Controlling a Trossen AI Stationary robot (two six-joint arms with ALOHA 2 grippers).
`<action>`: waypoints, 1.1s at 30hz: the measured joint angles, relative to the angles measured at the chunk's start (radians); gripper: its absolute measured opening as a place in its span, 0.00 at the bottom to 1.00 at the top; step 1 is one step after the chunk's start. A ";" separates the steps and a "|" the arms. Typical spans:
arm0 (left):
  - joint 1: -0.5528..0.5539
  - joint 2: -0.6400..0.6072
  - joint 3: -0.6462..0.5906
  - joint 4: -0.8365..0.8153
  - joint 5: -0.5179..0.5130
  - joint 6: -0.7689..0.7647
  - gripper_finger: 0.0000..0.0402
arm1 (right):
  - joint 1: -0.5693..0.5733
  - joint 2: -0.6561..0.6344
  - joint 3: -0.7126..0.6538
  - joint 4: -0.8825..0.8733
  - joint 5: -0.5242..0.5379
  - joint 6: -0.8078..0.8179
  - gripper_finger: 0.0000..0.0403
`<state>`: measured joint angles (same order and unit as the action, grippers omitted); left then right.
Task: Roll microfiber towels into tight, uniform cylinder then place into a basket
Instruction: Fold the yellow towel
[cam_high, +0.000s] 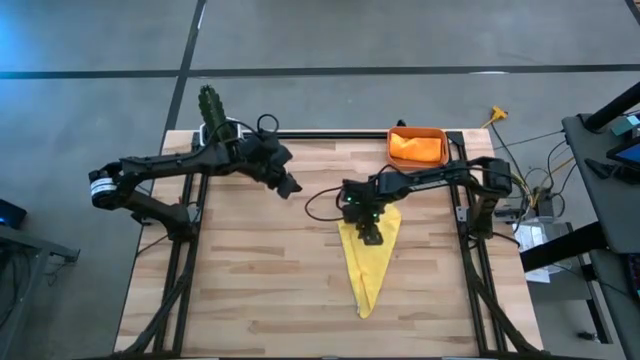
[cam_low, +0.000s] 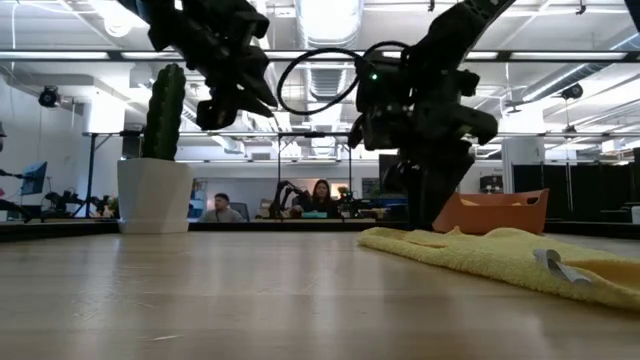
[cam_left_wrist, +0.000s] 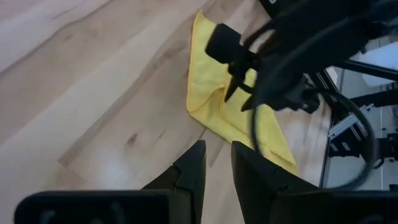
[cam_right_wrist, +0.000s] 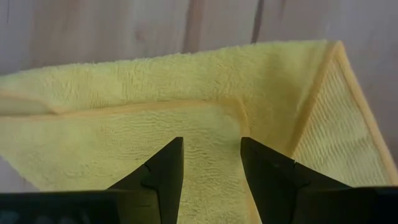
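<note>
Now right pincer (cam_right_wrist: 211, 180) open, pointing down over yellow towel (cam_high: 368, 258); left pincer (cam_left_wrist: 216, 171) narrowly parted, raised

cactus (cam_low: 165, 110) (white pot (cam_low: 154, 195)), seated people (cam_low: 318, 197)

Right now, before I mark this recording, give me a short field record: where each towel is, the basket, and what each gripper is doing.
yellow microfiber towel: lying folded to a long wedge on the wooden table, not yet rolled
orange microfiber towel: inside the basket
salmon-red plastic basket: far right edge of the table
right gripper: over the yellow towel's wide end, fingers apart
left gripper: raised above bare wood, holding nothing, fingers narrowly apart
</note>
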<state>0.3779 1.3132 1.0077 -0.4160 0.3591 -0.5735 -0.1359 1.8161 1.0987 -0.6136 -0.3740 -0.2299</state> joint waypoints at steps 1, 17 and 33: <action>-0.003 0.000 0.000 -0.003 0.000 0.000 0.15 | -0.002 0.001 0.005 -0.007 0.000 0.014 0.38; -0.011 0.001 0.000 -0.042 0.000 0.058 0.15 | -0.004 0.017 -0.004 0.108 0.008 0.053 0.38; -0.013 0.001 0.000 -0.041 0.000 0.083 0.15 | 0.000 0.018 -0.030 0.111 0.009 -0.041 0.25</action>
<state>0.3645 1.3140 1.0073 -0.4572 0.3588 -0.4908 -0.1356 1.8339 1.0691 -0.5024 -0.3649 -0.2710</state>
